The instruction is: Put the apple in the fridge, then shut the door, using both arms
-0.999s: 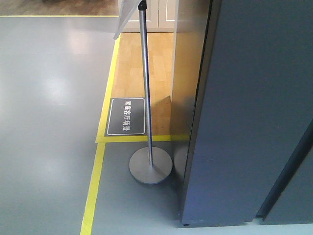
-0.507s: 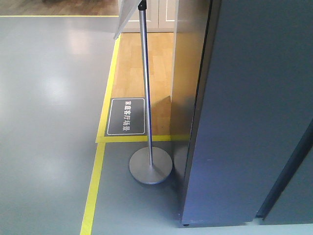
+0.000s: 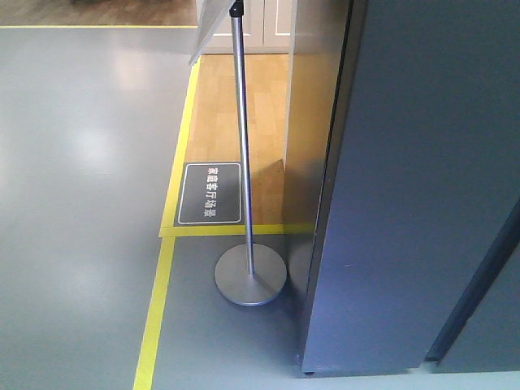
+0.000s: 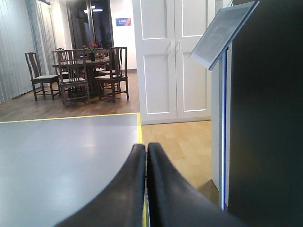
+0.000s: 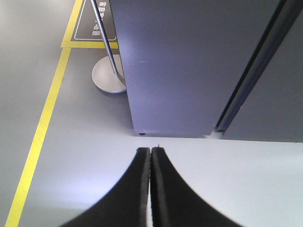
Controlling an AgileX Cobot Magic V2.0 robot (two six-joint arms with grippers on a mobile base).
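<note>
The apple is out of view. The fridge (image 3: pixel 406 203) is a tall dark grey block filling the right of the front view, and it also stands ahead in the right wrist view (image 5: pixel 180 71). A black seam (image 5: pixel 251 71) separates it from another grey panel (image 5: pixel 279 109); I cannot tell whether that panel is the door. My left gripper (image 4: pixel 146 147) is shut with nothing in it and points across the floor, with a dark panel with a blue strip (image 4: pixel 222 142) on its right. My right gripper (image 5: pixel 150 150) is shut and empty, held short of the fridge's foot.
A metal sign pole with a round base (image 3: pixel 250 276) stands just left of the fridge, its tilted sign board (image 4: pixel 222 33) overhead. Yellow floor tape (image 3: pixel 154 317) and a dark floor label (image 3: pixel 210 193) lie nearby. White doors (image 4: pixel 173 56) and a dining set (image 4: pixel 80 71) stand far off.
</note>
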